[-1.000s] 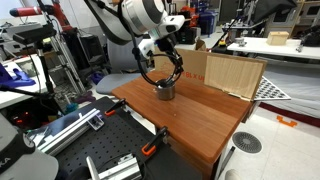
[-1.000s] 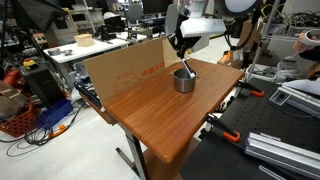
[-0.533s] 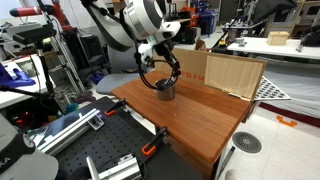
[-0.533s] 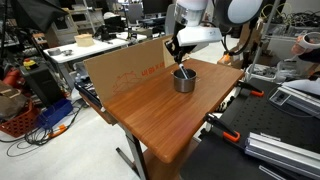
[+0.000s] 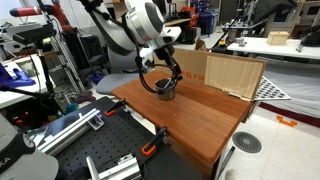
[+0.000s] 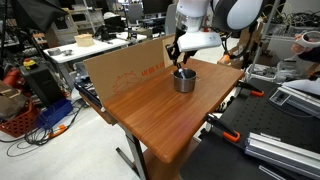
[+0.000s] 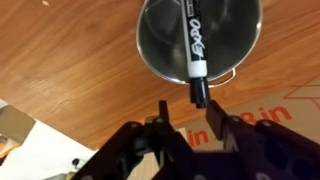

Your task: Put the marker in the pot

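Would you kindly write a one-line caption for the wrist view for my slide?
Marker lies in the pot, one end over the rim, near the open gripper.

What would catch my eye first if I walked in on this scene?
First, the black marker standing inside the small metal pot, one end rising past the rim in the wrist view. Right over it hangs the gripper, its fingers spread apart with the marker's end between them but untouched. In an exterior view, the pot sits alone on a wooden table with a cardboard sheet propped along one edge.
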